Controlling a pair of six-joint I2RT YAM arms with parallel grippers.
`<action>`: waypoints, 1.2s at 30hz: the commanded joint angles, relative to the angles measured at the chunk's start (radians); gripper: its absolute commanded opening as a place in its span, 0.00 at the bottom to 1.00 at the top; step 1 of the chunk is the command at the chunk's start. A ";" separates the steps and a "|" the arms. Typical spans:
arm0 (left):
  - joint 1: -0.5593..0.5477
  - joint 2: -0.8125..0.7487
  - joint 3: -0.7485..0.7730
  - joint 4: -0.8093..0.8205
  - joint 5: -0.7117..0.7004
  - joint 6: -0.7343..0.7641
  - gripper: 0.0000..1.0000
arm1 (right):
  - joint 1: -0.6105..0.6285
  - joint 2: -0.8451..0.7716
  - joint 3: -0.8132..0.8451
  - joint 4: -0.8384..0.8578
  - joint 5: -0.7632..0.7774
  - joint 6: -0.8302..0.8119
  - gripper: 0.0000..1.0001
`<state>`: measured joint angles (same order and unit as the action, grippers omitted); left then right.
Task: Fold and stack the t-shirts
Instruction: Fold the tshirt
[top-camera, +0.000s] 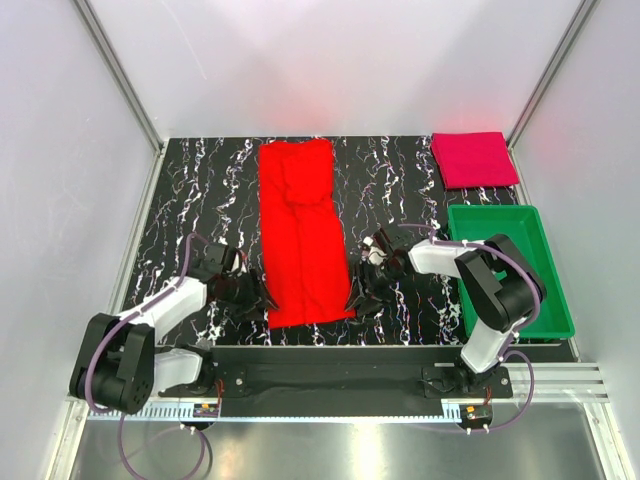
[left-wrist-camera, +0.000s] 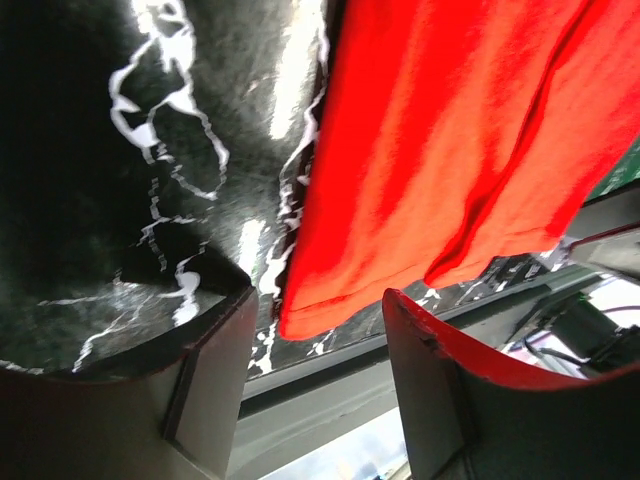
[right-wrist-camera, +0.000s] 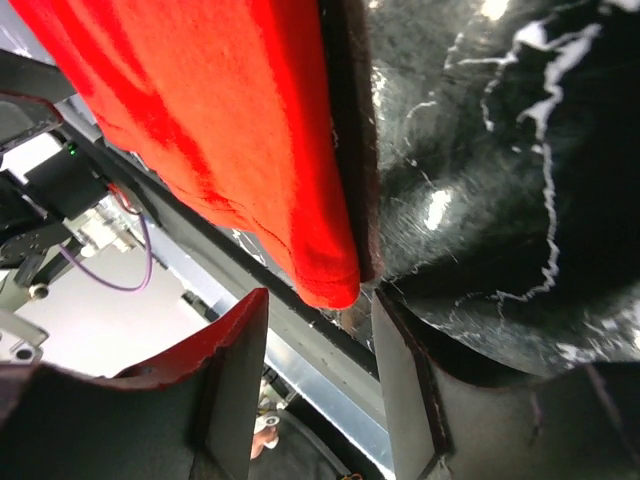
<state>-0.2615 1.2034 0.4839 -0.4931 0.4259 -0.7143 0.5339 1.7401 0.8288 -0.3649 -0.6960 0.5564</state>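
From above, the red shirt (top-camera: 300, 235) lies as a long strip in the middle of the tabletop (top-camera: 210, 190). The pink shirt (top-camera: 474, 158) lies folded on the tabletop just behind the green tray (top-camera: 500, 220), not in it.

Left wrist: the left claw (left-wrist-camera: 316, 305) is released. The red shirt's (left-wrist-camera: 440, 140) near corner is at its gap.

Right wrist: the right claw (right-wrist-camera: 318, 300) is released too, by the red shirt's (right-wrist-camera: 230, 130) other near corner.

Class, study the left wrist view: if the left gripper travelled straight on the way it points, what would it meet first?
The left gripper would most likely meet the near corner of the red t-shirt, lying just ahead of its open jaws; depth is unclear.
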 joint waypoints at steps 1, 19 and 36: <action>-0.012 0.039 -0.044 0.079 -0.004 -0.036 0.59 | -0.005 0.035 -0.020 0.060 -0.013 -0.026 0.52; -0.091 0.004 -0.070 -0.082 -0.154 -0.194 0.57 | -0.003 0.022 -0.074 0.121 0.021 -0.001 0.48; -0.113 -0.002 -0.036 -0.116 -0.231 -0.220 0.50 | -0.005 0.022 -0.060 0.132 0.027 0.004 0.46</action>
<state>-0.3668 1.1622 0.4713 -0.5720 0.3050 -0.9661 0.5308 1.7565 0.7738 -0.2516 -0.7727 0.5816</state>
